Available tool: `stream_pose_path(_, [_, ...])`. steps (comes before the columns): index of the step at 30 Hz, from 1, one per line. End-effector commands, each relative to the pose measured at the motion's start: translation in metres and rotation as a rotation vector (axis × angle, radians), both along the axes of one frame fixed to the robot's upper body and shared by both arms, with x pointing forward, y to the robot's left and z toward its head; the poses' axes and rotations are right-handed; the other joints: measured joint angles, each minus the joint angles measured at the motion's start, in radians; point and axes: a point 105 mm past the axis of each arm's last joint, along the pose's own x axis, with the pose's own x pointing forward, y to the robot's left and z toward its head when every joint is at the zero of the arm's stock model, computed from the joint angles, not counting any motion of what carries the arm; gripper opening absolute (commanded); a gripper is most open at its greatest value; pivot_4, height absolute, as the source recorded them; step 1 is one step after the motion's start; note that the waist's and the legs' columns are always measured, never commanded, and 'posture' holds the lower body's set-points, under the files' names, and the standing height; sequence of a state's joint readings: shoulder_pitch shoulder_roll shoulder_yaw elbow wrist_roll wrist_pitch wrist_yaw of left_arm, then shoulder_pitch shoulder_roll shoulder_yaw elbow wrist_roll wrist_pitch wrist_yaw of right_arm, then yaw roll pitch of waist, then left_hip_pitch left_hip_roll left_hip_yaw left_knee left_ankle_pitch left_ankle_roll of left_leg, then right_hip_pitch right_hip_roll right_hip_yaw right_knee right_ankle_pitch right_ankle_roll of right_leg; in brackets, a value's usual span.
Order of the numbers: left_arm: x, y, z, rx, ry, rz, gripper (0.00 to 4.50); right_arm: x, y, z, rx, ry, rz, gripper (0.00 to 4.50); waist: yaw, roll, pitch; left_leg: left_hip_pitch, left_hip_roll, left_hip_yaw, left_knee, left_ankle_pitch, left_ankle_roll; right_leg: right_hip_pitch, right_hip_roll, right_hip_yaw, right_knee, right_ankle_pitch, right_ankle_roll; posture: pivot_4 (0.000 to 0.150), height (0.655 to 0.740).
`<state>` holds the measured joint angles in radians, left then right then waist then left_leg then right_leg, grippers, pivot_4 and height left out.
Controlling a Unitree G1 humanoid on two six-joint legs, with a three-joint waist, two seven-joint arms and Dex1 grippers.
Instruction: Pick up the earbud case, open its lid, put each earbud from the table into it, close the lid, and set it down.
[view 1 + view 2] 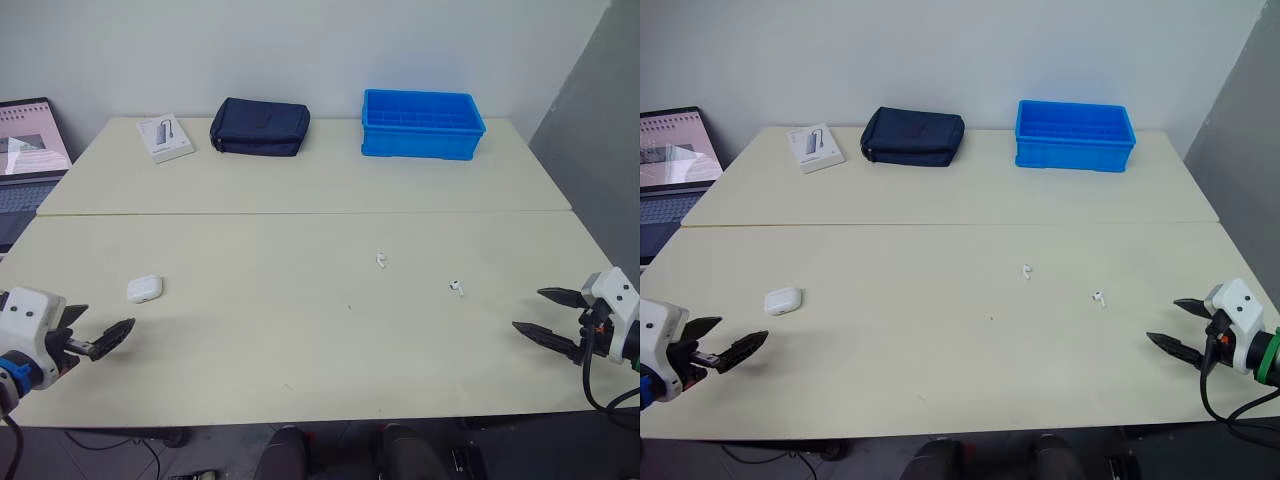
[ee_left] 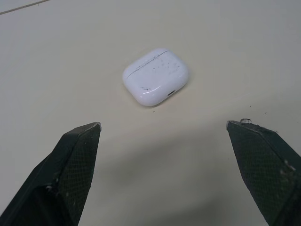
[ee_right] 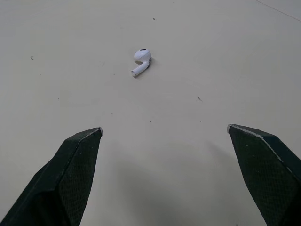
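A white earbud case [image 1: 144, 289] lies shut on the near table's left side; the left wrist view shows the case [image 2: 156, 76] just ahead of the fingers. My left gripper [image 1: 100, 330] hovers open a short way in front of and left of it, holding nothing. One white earbud [image 1: 381, 261] lies near the table's middle and a second earbud [image 1: 456, 287] to its right. That second earbud [image 3: 141, 61] is in the right wrist view. My right gripper [image 1: 548, 316] stands open near the right edge, empty, right of that earbud.
At the back stand a blue plastic crate [image 1: 422, 124], a dark blue pouch [image 1: 260, 127] and a small white box [image 1: 165, 137]. A laptop [image 1: 28, 150] sits off the left edge. A seam [image 1: 300, 213] splits the two cream tables.
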<state>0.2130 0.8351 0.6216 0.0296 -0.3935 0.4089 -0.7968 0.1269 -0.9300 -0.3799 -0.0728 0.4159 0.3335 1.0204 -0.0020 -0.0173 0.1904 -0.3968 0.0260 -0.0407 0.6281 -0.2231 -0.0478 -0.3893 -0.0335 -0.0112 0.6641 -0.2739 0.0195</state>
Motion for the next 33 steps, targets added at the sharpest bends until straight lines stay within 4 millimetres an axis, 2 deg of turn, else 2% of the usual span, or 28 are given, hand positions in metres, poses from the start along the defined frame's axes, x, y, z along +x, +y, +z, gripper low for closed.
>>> stream_pose_path(1, [0.005,0.0,0.013,0.042,-0.035,-0.017,4.5,0.004,0.002,0.017,-0.002,-0.075,0.012,4.47,0.0,0.0,0.0,0.0,0.0,0.0,0.0,0.0,0.0,0.0,0.0,0.0,0.0,0.0,0.0,0.15,0.7218])
stream_pose_path(16, [0.01,-0.011,0.025,-0.015,-0.114,-0.032,4.5,0.009,0.011,0.03,0.035,-0.132,0.042,4.47,0.0,0.0,0.0,0.0,0.0,0.001,0.001,0.0,0.0,0.0,0.0,0.0,0.0,0.001,0.0,0.15,0.7218])
stream_pose_path(21, [0.009,-0.025,0.037,-0.126,-0.178,-0.107,4.5,0.004,0.021,0.036,0.047,-0.125,0.099,4.47,0.0,-0.001,0.0,0.0,0.0,0.001,0.001,0.0,0.0,0.0,0.0,0.001,0.0,0.001,0.001,0.15,0.7218])
stream_pose_path(28, [0.0,-0.018,0.032,-0.189,-0.186,-0.022,4.5,-0.002,0.034,0.048,0.053,-0.123,0.162,4.47,0.0,-0.001,-0.001,0.001,0.001,0.001,0.001,0.0,0.0,0.0,0.001,0.001,0.0,0.001,0.001,0.15,0.7218])
stream_pose_path(33, [-0.004,-0.012,0.03,-0.215,-0.191,0.054,4.5,-0.003,0.038,0.049,0.05,-0.112,0.192,4.47,0.0,-0.003,-0.002,0.001,0.001,0.001,0.001,0.0,0.0,0.0,0.001,0.001,0.0,0.002,0.001,0.15,0.7218])
